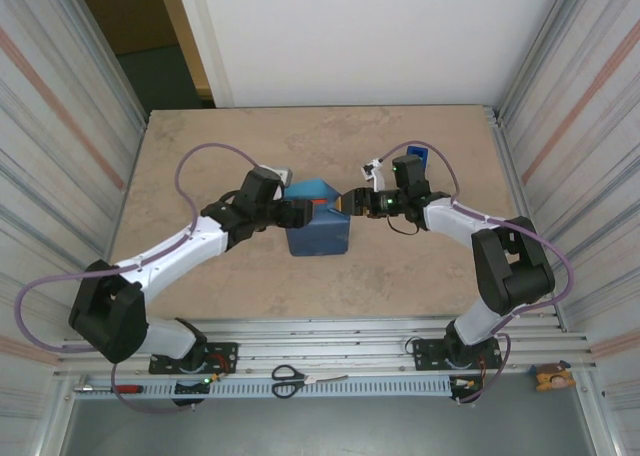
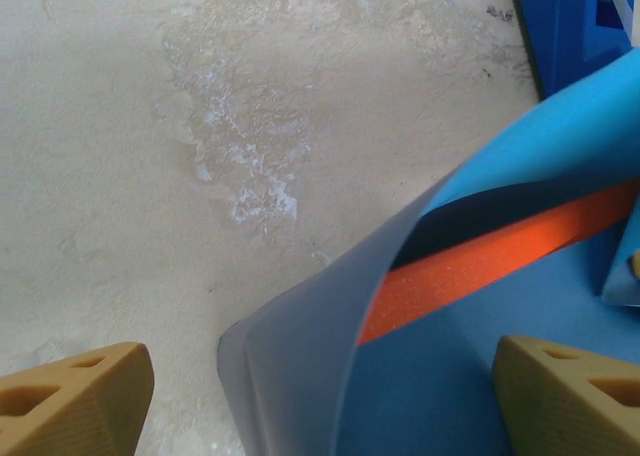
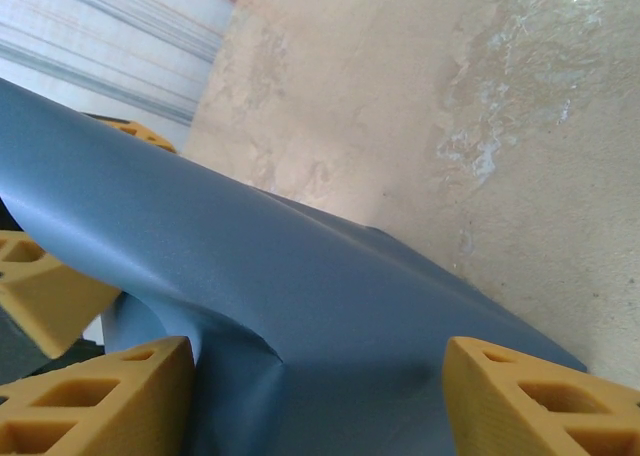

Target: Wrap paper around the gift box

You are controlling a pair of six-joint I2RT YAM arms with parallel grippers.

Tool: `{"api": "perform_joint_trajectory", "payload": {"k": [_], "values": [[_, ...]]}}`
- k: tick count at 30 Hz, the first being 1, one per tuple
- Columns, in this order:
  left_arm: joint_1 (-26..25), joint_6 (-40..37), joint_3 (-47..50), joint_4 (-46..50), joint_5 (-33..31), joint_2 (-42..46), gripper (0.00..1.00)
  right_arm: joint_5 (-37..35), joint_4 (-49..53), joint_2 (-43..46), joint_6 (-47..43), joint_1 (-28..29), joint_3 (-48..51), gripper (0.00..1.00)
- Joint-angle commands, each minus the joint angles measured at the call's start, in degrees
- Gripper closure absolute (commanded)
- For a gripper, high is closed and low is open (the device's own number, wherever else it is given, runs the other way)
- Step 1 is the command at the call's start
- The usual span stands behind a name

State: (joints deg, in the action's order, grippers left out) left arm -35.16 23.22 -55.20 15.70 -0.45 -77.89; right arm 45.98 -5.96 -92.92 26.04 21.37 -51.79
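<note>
The paper (image 1: 318, 231) is folded over the gift box (image 1: 321, 203) at the middle of the table, slate side out, and a sliver of orange shows at the top. In the left wrist view a paper flap (image 2: 300, 366) curls up between the wide-apart fingers (image 2: 80, 396), beside an orange strip of the box (image 2: 480, 266). My left gripper (image 1: 303, 212) is open at the parcel's left top edge, clamping nothing. My right gripper (image 1: 352, 201) is at the parcel's right top corner, open, with its fingers (image 3: 540, 396) straddling the slate paper (image 3: 330, 276).
A blue tape dispenser (image 1: 417, 157) stands behind the right gripper and shows in the left wrist view as a blue tape dispenser (image 2: 570, 26). Scissors (image 1: 288, 379) and a red-handled tool (image 1: 120, 387) lie on the front rail. Striped curtains close both sides.
</note>
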Motion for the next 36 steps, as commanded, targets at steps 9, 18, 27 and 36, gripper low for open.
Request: {"api": "perform_joint_trajectory", "payload": {"k": [9, 18, 27, 36], "values": [[1.4, 3.6, -8.0, 4.2, 10.6, 9.3, 0.68, -11.7, 7.2, 1.8, -1.2, 4.5, 3.3, 0.34], [-3.4, 5.3, -14.4, 3.5, 19.5, -3.5, 0.97, -11.6, 4.0, 2.5, 1.6, 5.0, 4.8, 0.34], [-4.9, 6.0, -16.5, 3.7, 16.9, -10.7, 0.98, -11.1, 4.5, 2.6, 1.1, 4.9, 4.9, 0.34], [-5.5, 6.4, -15.3, 5.5, 12.5, -11.9, 0.99, -10.1, 4.4, 3.1, 1.1, 4.9, 4.6, 0.34]]}}
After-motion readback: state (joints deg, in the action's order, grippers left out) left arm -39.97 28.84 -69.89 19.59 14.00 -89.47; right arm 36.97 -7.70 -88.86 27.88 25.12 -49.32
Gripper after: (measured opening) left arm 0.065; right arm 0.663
